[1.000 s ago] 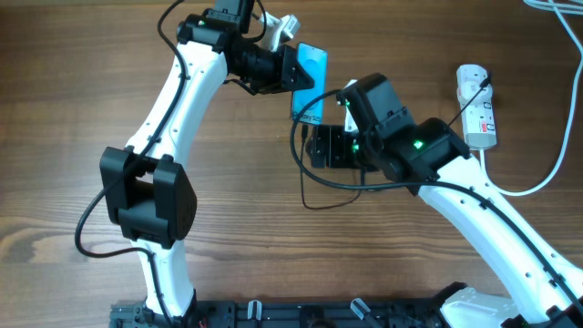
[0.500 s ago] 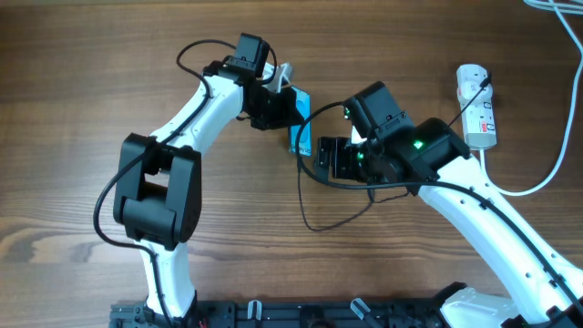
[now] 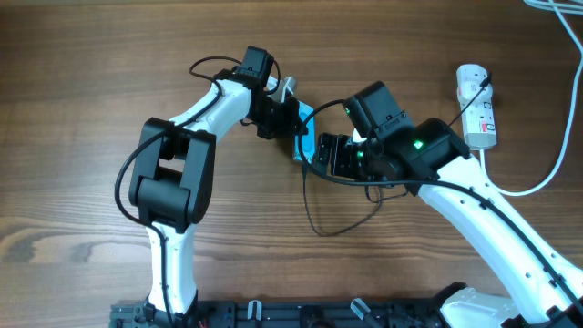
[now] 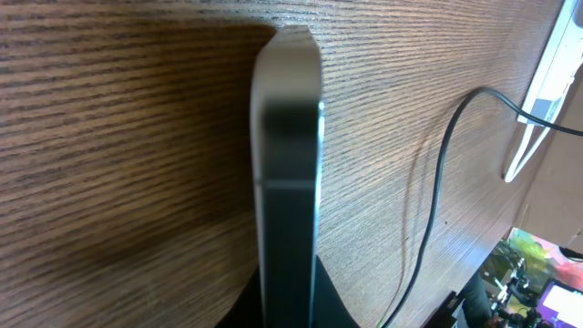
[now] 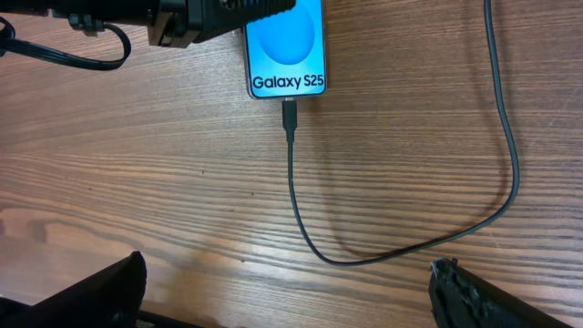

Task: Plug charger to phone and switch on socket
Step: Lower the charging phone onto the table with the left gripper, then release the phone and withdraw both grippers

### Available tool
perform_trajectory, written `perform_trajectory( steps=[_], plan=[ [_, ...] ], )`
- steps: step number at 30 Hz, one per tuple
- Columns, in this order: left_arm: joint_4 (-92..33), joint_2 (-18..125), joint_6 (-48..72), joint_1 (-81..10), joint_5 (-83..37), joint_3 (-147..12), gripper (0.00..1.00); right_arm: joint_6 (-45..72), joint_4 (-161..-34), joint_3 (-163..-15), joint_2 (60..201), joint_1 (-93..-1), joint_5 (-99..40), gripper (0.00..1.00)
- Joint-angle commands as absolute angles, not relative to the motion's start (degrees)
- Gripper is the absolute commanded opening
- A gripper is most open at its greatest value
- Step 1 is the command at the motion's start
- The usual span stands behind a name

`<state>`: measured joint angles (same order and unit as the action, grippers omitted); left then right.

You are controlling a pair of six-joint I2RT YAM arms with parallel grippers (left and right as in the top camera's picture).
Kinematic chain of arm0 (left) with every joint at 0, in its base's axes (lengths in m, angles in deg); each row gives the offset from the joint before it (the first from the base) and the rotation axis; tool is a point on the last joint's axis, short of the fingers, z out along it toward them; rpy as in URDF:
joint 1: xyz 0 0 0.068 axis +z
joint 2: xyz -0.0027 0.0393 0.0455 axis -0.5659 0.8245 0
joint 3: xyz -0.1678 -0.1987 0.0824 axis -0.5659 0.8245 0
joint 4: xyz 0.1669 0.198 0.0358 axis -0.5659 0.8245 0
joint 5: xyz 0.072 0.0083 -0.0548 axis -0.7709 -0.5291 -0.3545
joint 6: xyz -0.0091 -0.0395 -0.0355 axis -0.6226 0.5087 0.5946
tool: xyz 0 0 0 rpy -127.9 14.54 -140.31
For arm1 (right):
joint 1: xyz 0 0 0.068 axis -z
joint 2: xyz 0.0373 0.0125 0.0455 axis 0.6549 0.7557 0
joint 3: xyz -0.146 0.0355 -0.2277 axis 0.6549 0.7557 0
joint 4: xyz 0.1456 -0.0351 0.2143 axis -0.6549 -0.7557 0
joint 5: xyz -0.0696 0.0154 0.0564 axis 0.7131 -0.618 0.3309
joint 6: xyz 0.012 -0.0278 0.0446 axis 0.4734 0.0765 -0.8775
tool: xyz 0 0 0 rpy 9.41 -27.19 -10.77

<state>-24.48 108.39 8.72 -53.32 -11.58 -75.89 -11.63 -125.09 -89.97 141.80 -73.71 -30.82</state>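
The phone has a teal screen reading "Galaxy S25". My left gripper is shut on its upper part. From above, the phone appears narrow and tilted on edge, held by the left gripper. The left wrist view shows the phone edge-on between the jaws. The charger is a thin black cable whose connector sits in the phone's bottom edge. My right gripper is open and empty, just short of the cable loop, and faces the phone. The socket lies at the right.
A thick white cord runs from the socket toward the right table edge. The charger cable loops on the wood below the right gripper. Both arms crowd the table's middle.
My left arm has carried the phone down and toward the right gripper and turned it more edge-on. The right gripper shifted slightly back, and the cable loop moved with it.
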Motion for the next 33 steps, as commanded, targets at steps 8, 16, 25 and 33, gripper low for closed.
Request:
perform_trajectory(
  steps=[8, 16, 25, 33],
  plan=[
    [-24.26, 109.13, 8.79, -53.36, -14.94, -75.74, 0.17, -11.93, -125.88, -90.8, 141.8, -73.58, -31.82, 1.0],
    [-23.1, 109.11, 8.81, -53.36, -20.54, -75.74, 0.32, -11.91, -126.47, -90.8, 141.8, -73.58, -31.82, 1.0],
    [-20.04, 109.11, 9.14, -53.32, -27.29, -75.74, 0.9, -11.78, -129.16, -90.48, 141.8, -73.58, -31.78, 1.0],
    [-16.09, 108.74, 9.66, -53.01, -33.56, -75.91, 1.0, -11.76, -129.33, -90.45, 141.8, -73.58, -31.78, 1.0]
  ],
)
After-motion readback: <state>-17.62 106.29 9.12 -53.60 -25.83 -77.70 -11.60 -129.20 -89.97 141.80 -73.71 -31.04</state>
